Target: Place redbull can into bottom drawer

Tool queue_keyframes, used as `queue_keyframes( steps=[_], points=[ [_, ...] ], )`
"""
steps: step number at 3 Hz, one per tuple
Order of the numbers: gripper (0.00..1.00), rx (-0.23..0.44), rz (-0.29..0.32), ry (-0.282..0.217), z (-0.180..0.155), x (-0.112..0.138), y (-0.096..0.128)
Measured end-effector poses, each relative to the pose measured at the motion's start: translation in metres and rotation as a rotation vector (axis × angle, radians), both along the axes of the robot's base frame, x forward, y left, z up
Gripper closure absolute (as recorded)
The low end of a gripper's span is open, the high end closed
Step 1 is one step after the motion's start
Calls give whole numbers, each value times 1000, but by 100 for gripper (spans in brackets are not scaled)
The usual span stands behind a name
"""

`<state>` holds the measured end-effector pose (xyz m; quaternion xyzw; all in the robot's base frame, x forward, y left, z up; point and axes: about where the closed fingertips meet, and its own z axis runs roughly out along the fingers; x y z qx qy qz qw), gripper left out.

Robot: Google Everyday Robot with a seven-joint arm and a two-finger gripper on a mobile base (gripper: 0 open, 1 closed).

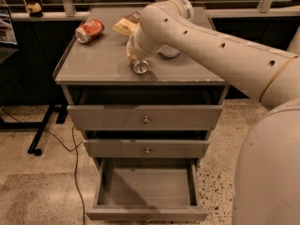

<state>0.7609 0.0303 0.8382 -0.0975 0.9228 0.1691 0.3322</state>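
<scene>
The redbull can (139,66) is over the front middle of the cabinet top (93,64), tilted, with its shiny round end facing the camera. My gripper (133,55) reaches down from the long cream arm and is shut around the can's body; the wrist hides most of the can. The bottom drawer (146,214) is pulled open below, in front of the cabinet top, and its inside shows bare grey. The two upper drawers are partly open.
A red-orange soda can (89,31) lies on its side at the top's back left. A yellow snack bag (124,25) lies behind the gripper. My arm (220,55) and body (272,172) fill the right side. A black cable (75,163) runs along the floor at left.
</scene>
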Motion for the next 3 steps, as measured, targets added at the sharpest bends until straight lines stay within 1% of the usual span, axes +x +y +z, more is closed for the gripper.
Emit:
queue_keyframes(
  steps=[1,2,3],
  points=[
    [100,0,0,0,0,0,0],
    [100,4,47,-20,3,-8,2],
    [100,24,135,-14,5,-25,1]
  ],
)
